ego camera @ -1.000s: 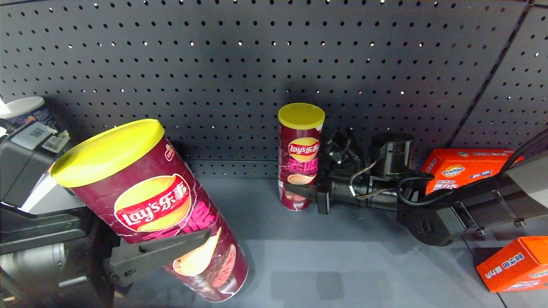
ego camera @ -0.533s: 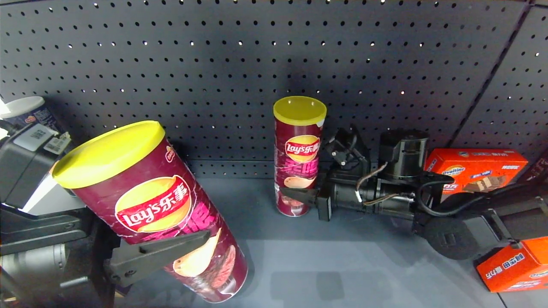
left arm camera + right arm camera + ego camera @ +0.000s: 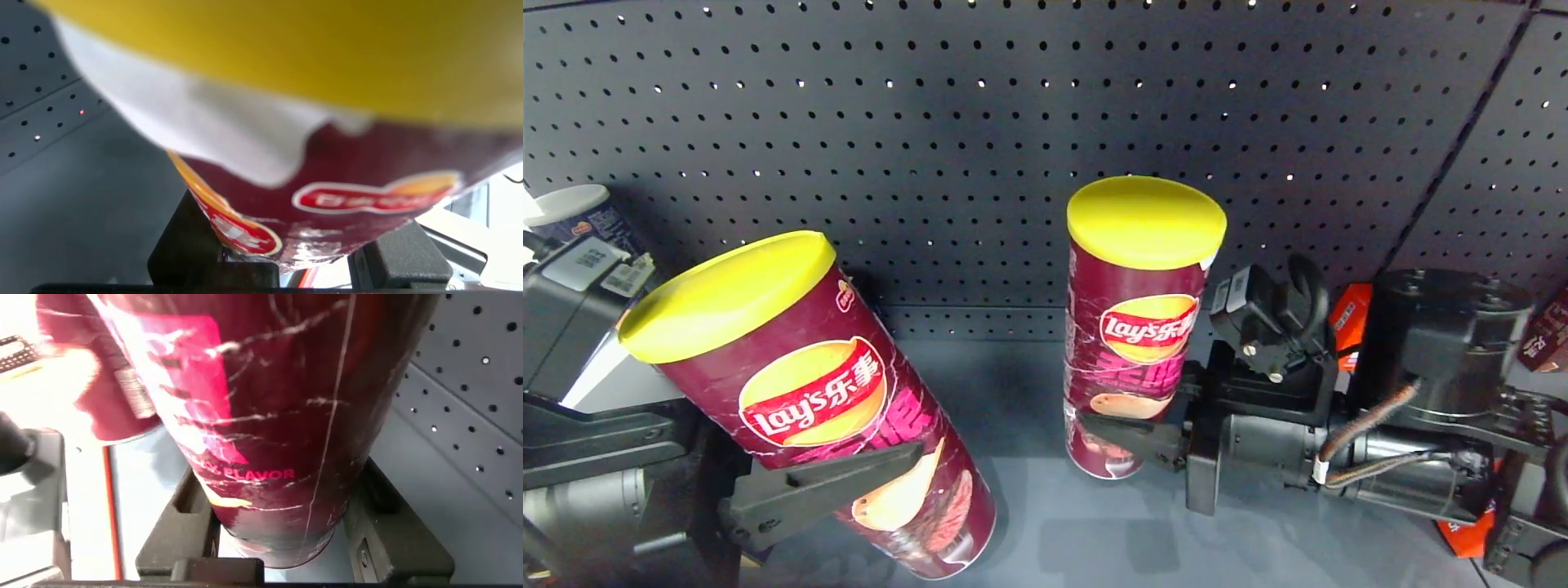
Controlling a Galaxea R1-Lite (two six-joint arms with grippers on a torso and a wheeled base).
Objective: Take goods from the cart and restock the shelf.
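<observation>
The robot's left gripper [image 3: 870, 457] was clamped low on a tilted chip can [image 3: 800, 392], well out from the pegboard wall [image 3: 980, 122], its arm extending in from the left. The right gripper [image 3: 1112, 412] gripped the lower body of an upright chip can [image 3: 1135, 327] closer to the pegboard wall, wrist and forearm held roughly level, coming in from the right.

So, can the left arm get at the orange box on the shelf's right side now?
Probably not: the left gripper is shut on the tilted can, and the right arm holding the upright can stands between.
</observation>
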